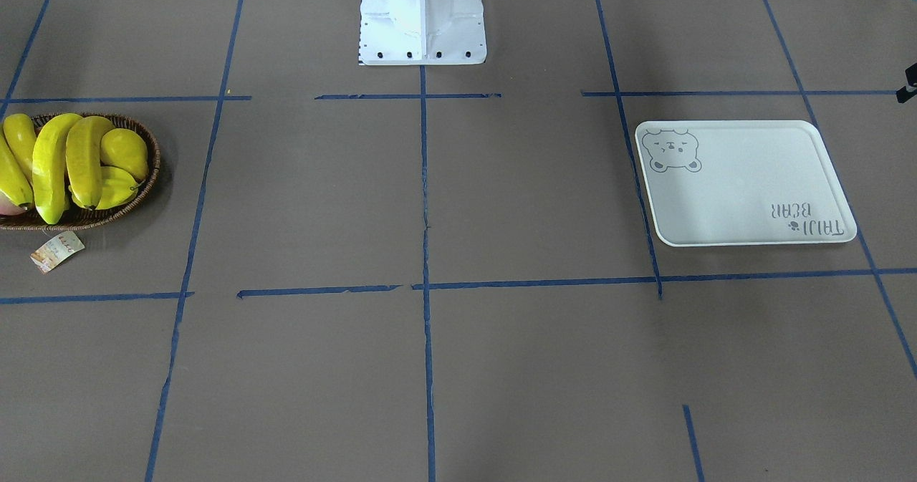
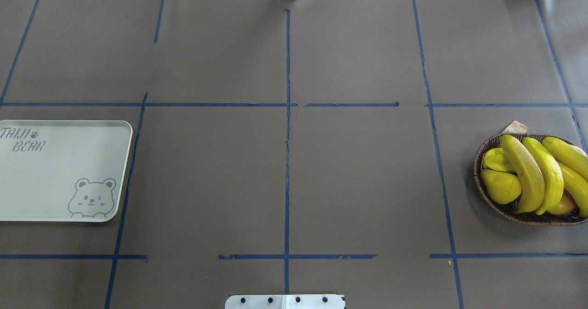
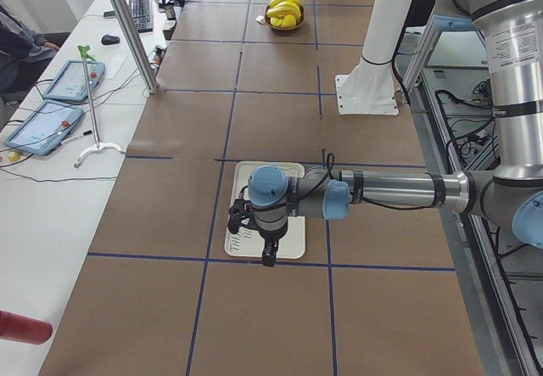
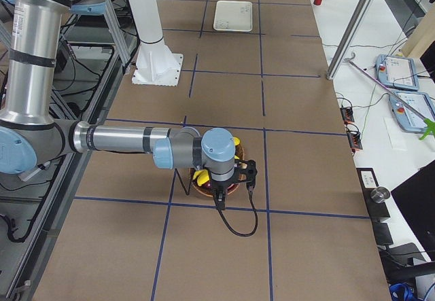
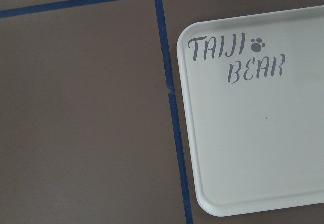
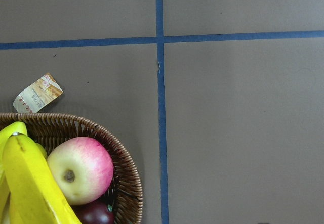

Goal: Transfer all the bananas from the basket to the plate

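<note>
Several yellow bananas [image 2: 528, 171] lie piled in the dark wicker basket [image 2: 480, 162] at the table's right end, also seen in the front view as bananas [image 1: 51, 167] in the basket [image 1: 147, 181]. The white bear-print plate [image 2: 55, 176] lies bare at the left end. My left gripper [image 3: 254, 236] hangs over the plate [image 3: 250, 169] and my right gripper [image 4: 234, 179] hangs over the basket. Both show only in the side views, and both are open. The right wrist view catches bananas and the basket rim [image 6: 126, 173].
A lemon [image 2: 500, 186], a starfruit [image 2: 495, 158] and a pink apple [image 6: 81, 168] share the basket. Its paper tag [image 6: 38, 93] lies on the table. The white robot base [image 1: 423, 16] stands mid-table. A metal pole [image 3: 127, 28], tablets and a seated person are beside the table.
</note>
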